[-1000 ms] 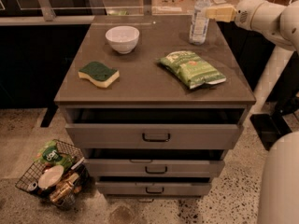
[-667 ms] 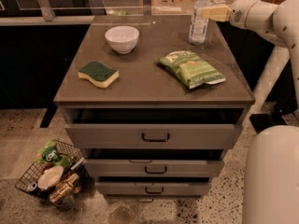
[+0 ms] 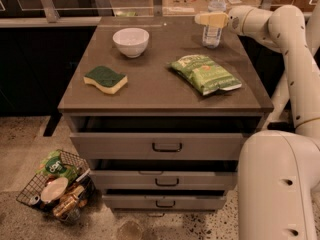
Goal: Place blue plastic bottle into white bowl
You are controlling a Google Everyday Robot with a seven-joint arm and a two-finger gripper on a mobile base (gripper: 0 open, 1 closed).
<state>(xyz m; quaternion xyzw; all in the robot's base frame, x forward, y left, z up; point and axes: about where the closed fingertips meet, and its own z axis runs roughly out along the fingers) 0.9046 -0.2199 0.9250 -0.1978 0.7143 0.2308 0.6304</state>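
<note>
At the far right of the brown cabinet top, your open gripper surrounds the tall, clear blue plastic bottle, which stands upright. The small round white bowl sits well apart, leftward.

Finding no readable words, brands or numbers anywhere. Showing pale printing on the green bag near the right edge of the worktop, too blurred for reading. Carrying a pale label on the blue plastic bottle at the back right corner, likewise with nothing legible. Crossing that bottle at label height with the claw, at the same back right corner. Displaying unreadable markings on a green packet in the wire basket on the floor beyond the front left corner.
</note>
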